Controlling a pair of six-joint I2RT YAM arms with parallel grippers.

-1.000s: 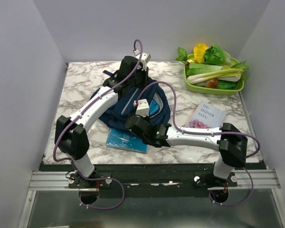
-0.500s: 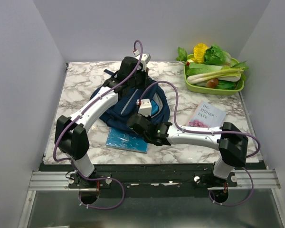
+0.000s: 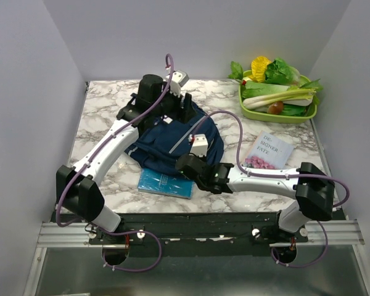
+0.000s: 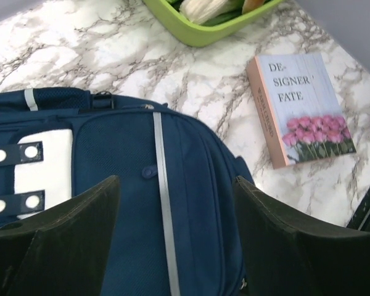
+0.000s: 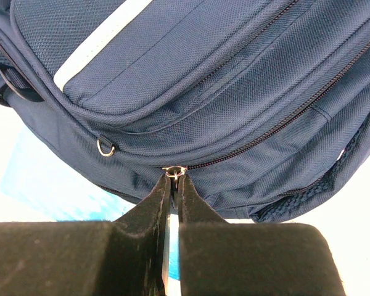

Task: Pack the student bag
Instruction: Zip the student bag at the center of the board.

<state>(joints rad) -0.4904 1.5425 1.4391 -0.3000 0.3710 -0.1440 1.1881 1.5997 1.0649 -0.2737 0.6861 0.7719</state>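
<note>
We see the student bag (image 3: 172, 140) lying flat in the middle of the marble table (image 3: 98, 117), its near edge over a light blue notebook (image 3: 163, 183). Our left gripper (image 4: 176, 185) hovers above it, jaws spread wide and holding nothing. Our right gripper (image 5: 172, 182) is pinched tight on the bag's metal zipper pull (image 5: 174, 172).

Bag (image 3: 166, 145) left of book (image 3: 268, 150) (tray (image 3: 282, 118) behind)

Navy student bag (image 3: 162, 148) w/ grey stripe, lying flat, front up.
</note>
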